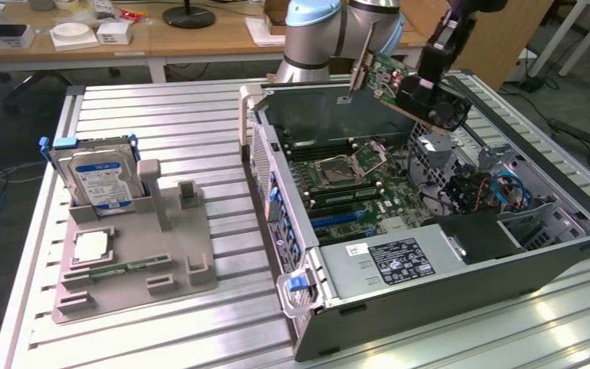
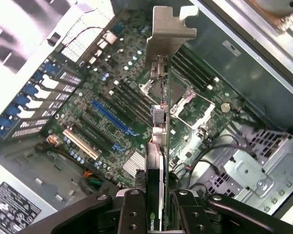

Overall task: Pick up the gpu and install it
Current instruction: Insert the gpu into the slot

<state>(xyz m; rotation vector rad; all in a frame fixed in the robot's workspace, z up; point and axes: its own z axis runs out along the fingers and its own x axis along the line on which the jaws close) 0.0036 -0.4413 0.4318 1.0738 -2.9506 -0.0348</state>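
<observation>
Green-boarded gpu (image 1: 386, 74), upper right of the exterior view, seems stiff, light, fragile; fingers (image 2: 130, 213) clench its cooler end.

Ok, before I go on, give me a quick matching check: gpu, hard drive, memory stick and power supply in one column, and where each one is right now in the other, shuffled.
Things:
1. gpu
2. hard drive
3. memory stick
4. power supply

Places:
A. standing upright in the grey holder
B. fixed inside the computer case
C. lying lengthwise in the grey holder
D. clamped in the gripper, above the computer case

Pairs: 1-D, 2-A, 3-C, 4-B.
</observation>
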